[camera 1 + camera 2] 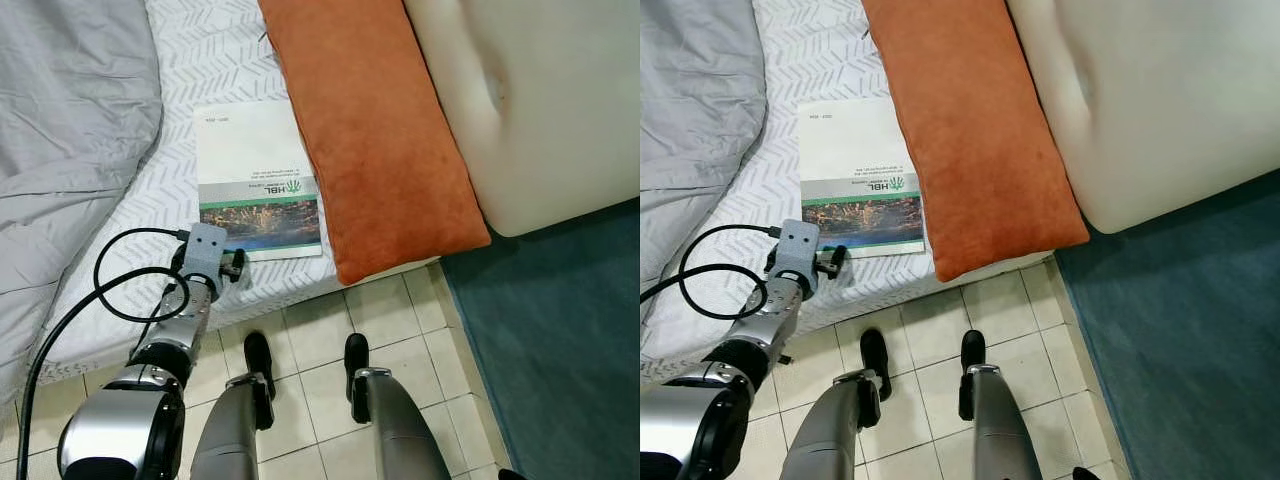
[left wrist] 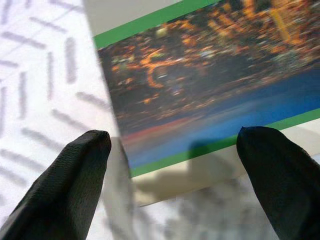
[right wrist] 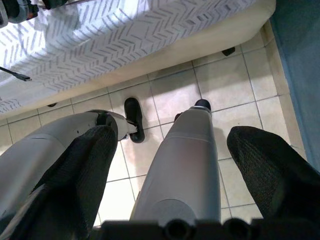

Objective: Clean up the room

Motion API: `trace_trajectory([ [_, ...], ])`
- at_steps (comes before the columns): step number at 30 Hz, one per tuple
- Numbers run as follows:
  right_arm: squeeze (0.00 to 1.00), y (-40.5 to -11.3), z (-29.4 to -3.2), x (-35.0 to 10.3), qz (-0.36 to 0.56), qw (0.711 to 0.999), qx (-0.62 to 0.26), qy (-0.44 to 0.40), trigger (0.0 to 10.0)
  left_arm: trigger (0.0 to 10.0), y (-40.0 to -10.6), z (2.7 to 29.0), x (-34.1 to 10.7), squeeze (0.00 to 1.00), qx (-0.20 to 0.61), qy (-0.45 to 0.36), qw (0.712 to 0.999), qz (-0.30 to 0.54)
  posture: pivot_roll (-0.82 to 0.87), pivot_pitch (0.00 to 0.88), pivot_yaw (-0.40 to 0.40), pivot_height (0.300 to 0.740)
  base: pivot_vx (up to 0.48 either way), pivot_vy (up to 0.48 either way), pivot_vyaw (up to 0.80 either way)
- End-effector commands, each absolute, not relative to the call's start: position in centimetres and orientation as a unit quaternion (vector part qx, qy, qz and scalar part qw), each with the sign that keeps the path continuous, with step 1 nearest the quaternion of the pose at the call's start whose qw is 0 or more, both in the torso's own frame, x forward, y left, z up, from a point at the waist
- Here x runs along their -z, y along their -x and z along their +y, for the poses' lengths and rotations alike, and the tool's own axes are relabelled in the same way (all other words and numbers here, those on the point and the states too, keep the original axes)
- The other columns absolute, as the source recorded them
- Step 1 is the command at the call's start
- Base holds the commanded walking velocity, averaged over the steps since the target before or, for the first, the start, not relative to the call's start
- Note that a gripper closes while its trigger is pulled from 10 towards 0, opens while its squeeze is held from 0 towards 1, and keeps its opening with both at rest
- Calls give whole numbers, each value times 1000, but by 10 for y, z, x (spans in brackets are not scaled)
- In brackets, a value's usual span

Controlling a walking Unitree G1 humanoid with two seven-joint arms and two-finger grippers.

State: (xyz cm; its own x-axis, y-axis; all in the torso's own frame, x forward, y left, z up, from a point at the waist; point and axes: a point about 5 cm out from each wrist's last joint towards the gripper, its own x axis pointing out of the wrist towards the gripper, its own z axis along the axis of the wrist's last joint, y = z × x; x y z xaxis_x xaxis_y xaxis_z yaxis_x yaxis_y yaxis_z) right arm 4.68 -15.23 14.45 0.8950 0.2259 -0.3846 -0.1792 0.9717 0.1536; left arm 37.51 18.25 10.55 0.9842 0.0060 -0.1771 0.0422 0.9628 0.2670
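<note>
A white booklet (image 1: 255, 180) with a green-edged night-city photo lies flat on the patterned bed sheet (image 1: 150, 210), beside an orange pillow (image 1: 375, 130). My left gripper (image 1: 232, 268) hovers at the booklet's near corner, by the mattress edge. In the left wrist view its fingers (image 2: 65, 185) stand open, straddling the booklet's (image 2: 210, 80) lower corner with nothing held. My right gripper (image 3: 175, 180) hangs idle and open over my legs and the tiled floor.
A grey blanket (image 1: 60, 120) is bunched on the bed's left. A cream cushion (image 1: 540, 100) lies right of the orange pillow. A teal rug (image 1: 560, 340) covers the floor at right. A black cable (image 1: 120, 290) loops from my left arm.
</note>
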Motion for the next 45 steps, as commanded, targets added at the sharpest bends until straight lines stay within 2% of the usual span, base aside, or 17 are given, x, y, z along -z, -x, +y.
trace_trajectory([
  [1,0,-43,-154,-136,232,966,-100,-57,10000,10000,-361,179,-79,0,19,-125,984,126,-398,729,-51,740,0,0,0],
  [8,0,-47,-157,-135,228,967,-103,-50,10000,10000,-357,157,-70,0,41,-102,985,133,-402,726,-63,740,0,0,0],
  [20,0,-50,-155,-134,224,967,-113,-51,10000,10000,-365,144,-81,0,40,-72,988,127,-402,717,-62,740,0,0,0],
  [24,0,-51,-154,-134,222,967,-115,-52,10000,10000,-369,144,-89,0,39,-60,991,109,-391,712,-57,740,0,0,0],
  [28,0,-55,-154,-126,221,967,-117,-53,10000,10000,-369,128,-96,0,74,-38,994,67,-355,687,-38,740,0,0,0],
  [30,0,-61,-152,-123,212,968,-125,-56,10000,10000,-365,120,-96,0,96,-22,994,43,-334,658,-26,740,0,0,0],
  [32,0,-70,-149,-117,200,969,-133,-64,10000,10000,-354,113,-91,0,126,-14,992,13,-293,567,-4,740,0,0,0],
  [33,0,-70,-149,-117,200,969,-133,-64,10000,10000,-354,113,-91,0,126,-14,992,13,-293,567,-4,740,0,0,0],
  [35,0,-83,-148,-111,183,971,-138,-66,10000,10000,-341,114,-86,0,145,-14,989,-7,-255,489,12,740,0,0,0],
  [36,0,-97,-150,-104,169,974,-139,-64,10000,10000,-329,120,-82,0,154,-16,988,-14,-232,450,21,740,0,0,0],
  [39,0,-114,-155,-94,158,976,-134,-60,10000,10000,-315,133,-76,0,142,-28,989,-15,-197,399,31,740,0,0,0],
  [43,0,-133,-159,-85,149,979,-126,-65,10000,10000,-305,146,-70,0,124,-31,992,-10,-165,332,43,740,0,0,0],
  [44,0,-156,-163,-83,128,982,-117,-71,10000,10000,-292,162,-74,0,100,-47,994,-19,-127,230,47,740,0,0,0],
  [45,0,-165,-165,-82,120,983,-116,-70,10000,10000,-287,168,-76,0,89,-56,994,-23,-110,194,48,740,0,0,0],
])
